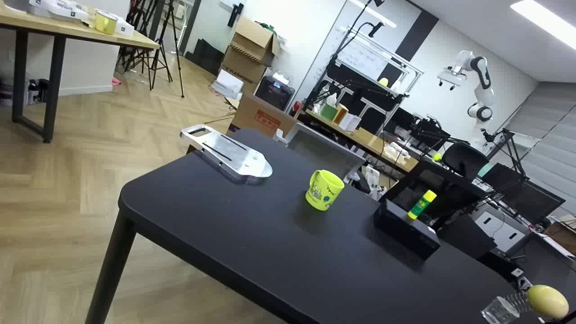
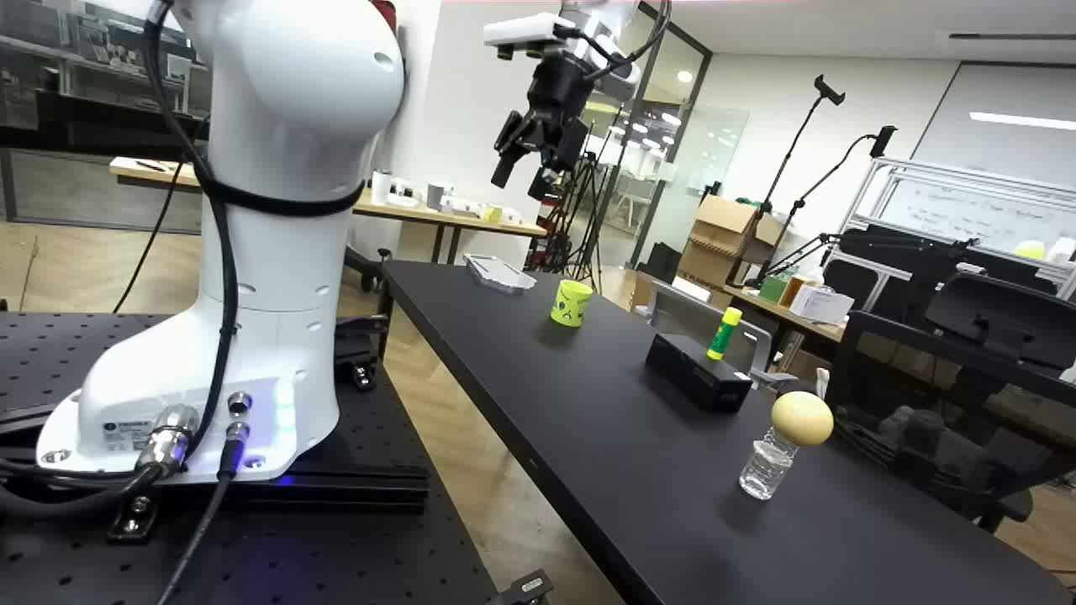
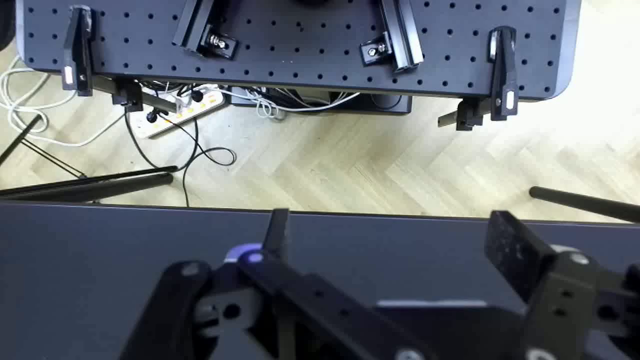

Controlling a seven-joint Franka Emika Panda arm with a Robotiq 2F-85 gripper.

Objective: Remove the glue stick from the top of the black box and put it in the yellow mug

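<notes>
While the gripper (image 3: 390, 234) fills the lower part of the wrist view, its fingers (image 3: 517, 252) stand wide apart. In an exterior view, the white arm (image 2: 277, 260) looms nearest at the left of the frame. Toward the lower right, a yellow ball (image 2: 802, 418) sits above a clear vessel (image 2: 765, 470) on the black table (image 2: 588, 420). Right of centre comes the black box (image 2: 693, 378), with the glue stick (image 2: 724, 334) standing upright on its top, yellow end up. Farther off, around mid-frame, the yellow mug (image 2: 571, 303) stands upright, well apart from the box. Beyond it to the left lies a silver plate (image 2: 499, 275), then a wooden table (image 2: 420, 213) at the back
</notes>
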